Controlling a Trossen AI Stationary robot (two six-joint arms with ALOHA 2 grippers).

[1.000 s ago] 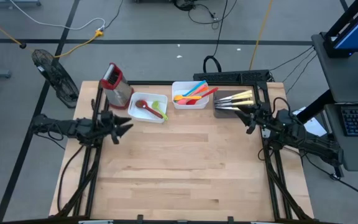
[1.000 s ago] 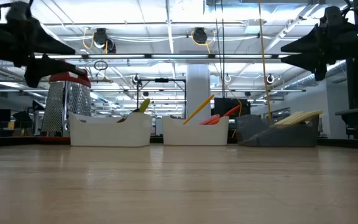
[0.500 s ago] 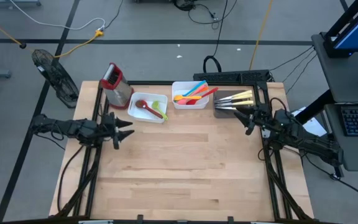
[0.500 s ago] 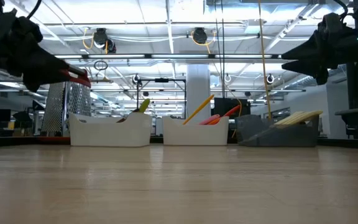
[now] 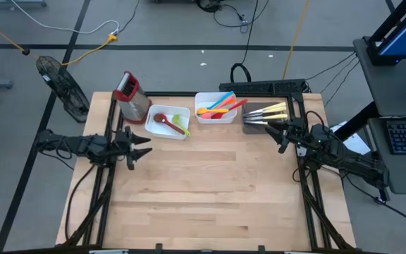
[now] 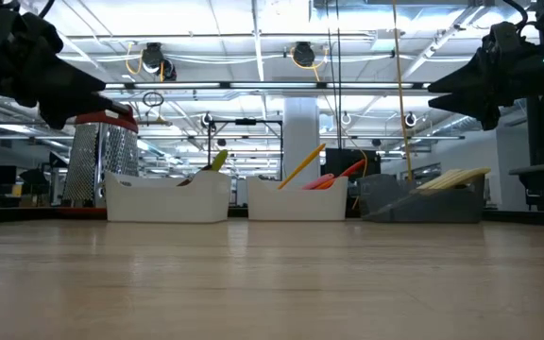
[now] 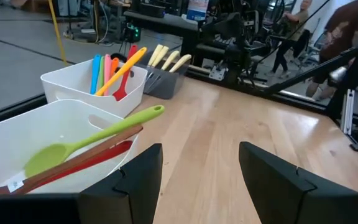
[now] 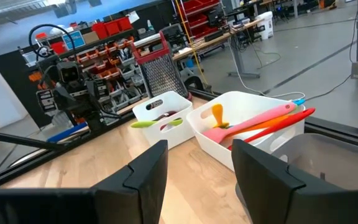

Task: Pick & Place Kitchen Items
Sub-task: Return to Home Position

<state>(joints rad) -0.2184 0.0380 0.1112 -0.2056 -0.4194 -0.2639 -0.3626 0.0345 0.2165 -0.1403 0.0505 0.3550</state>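
Well, both arms hang clear above the pale plank table (image 5: 210, 190). My left gripper (image 5: 141, 144) sits left of centre in the high view and my right gripper (image 5: 282, 134) right of centre; each wrist view shows blunt dark fingers spread apart, holding nothing. At upper centre, the glossy left white bin (image 7: 55, 121) holds a green spoon (image 7: 92, 134), a red spoon (image 5: 162, 119) and a brown wooden spoon (image 7: 104, 142). The left wrist view shows the brown one, and I can't read its small tag. Beside it, the right white bin (image 7: 79, 93) carries bright spatulas (image 5: 220, 106). Pale-handled knives (image 5: 273, 111) lie in the dark tray (image 7: 166, 87).
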